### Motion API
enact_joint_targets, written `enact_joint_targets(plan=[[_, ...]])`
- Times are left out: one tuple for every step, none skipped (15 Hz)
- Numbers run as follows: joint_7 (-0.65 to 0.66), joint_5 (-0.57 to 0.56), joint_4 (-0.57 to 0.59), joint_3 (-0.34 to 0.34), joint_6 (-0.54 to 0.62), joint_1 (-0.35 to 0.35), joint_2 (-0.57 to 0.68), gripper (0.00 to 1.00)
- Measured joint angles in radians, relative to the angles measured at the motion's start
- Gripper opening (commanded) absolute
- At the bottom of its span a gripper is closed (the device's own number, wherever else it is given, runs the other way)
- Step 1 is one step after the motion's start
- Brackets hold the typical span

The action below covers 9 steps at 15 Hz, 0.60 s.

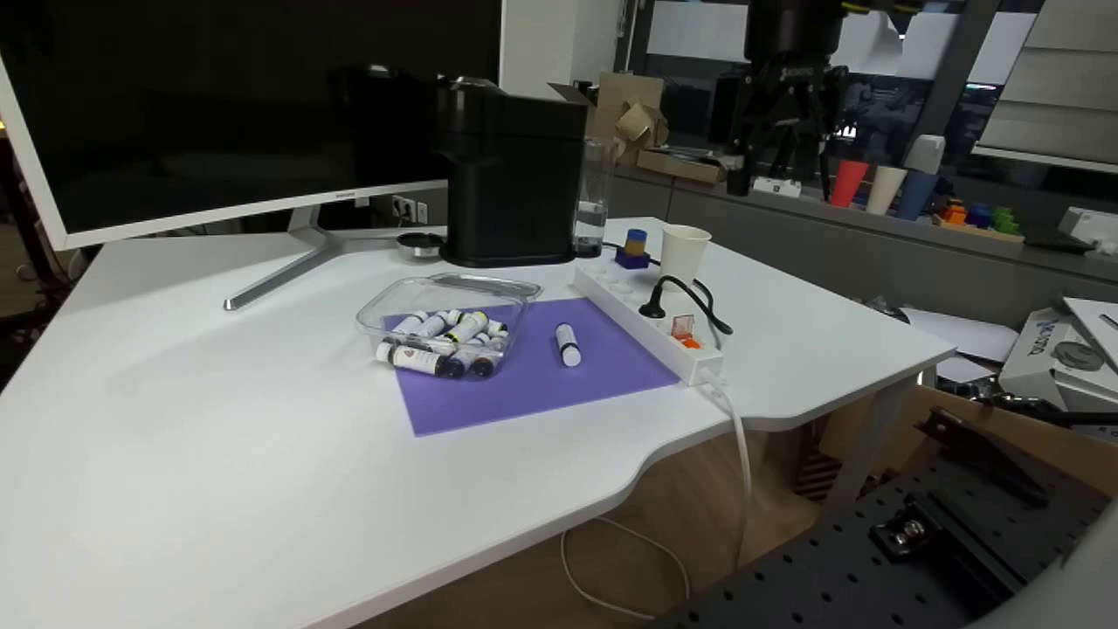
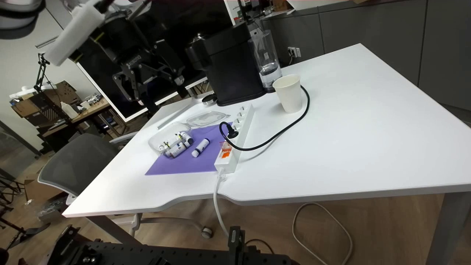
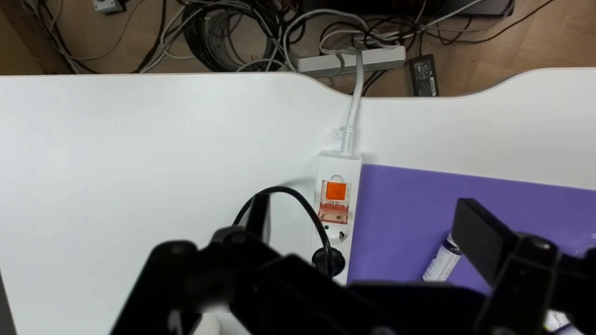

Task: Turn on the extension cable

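Extension cable (image 3: 334, 214) on table (image 3: 163, 153), well below gripper (image 3: 363, 221), jaws wide apart

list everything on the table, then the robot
power strip: one, white, along sheet
switch: one, orange, on strip
plug with cord: one, black, in strip
lead: one, white, over table edge
sheet: one, purple, beside strip
tub: one, clear, partly on sheet
loose bottle: one, mostly white, on sheet
other bottles: several, mostly white, in tub
lid: one, clear, beside tub
cup: one, white, near strip
small stack: one, blue and yellow, near cup
coffee machine: one, black, behind tub
container: one, clear, beside machine
round stand: one, dark, beside machine
monitor: one, white-framed, at back
gripper: one, black, open above table
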Motion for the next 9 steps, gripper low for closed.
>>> enact_joint_targets(plan=[[-0.017,0.02,0.004,-0.011,0.015,0.0,0.033,0.79],[-0.031,0.035,0.01,-0.02,0.028,0.0,0.068,0.73],[-0.042,0.042,0.019,-0.028,0.041,-0.001,0.103,0.67],[-0.048,0.045,0.028,-0.034,0.054,-0.002,0.14,0.6],[-0.053,0.045,0.038,-0.038,0.071,-0.004,0.173,0.51],[-0.056,0.045,0.047,-0.041,0.092,-0.006,0.204,0.45],[-0.057,0.045,0.055,-0.043,0.12,-0.008,0.235,0.37],[-0.057,0.045,0.062,-0.044,0.151,-0.01,0.265,0.31],[-0.057,0.046,0.067,-0.045,0.178,-0.011,0.293,0.23]])
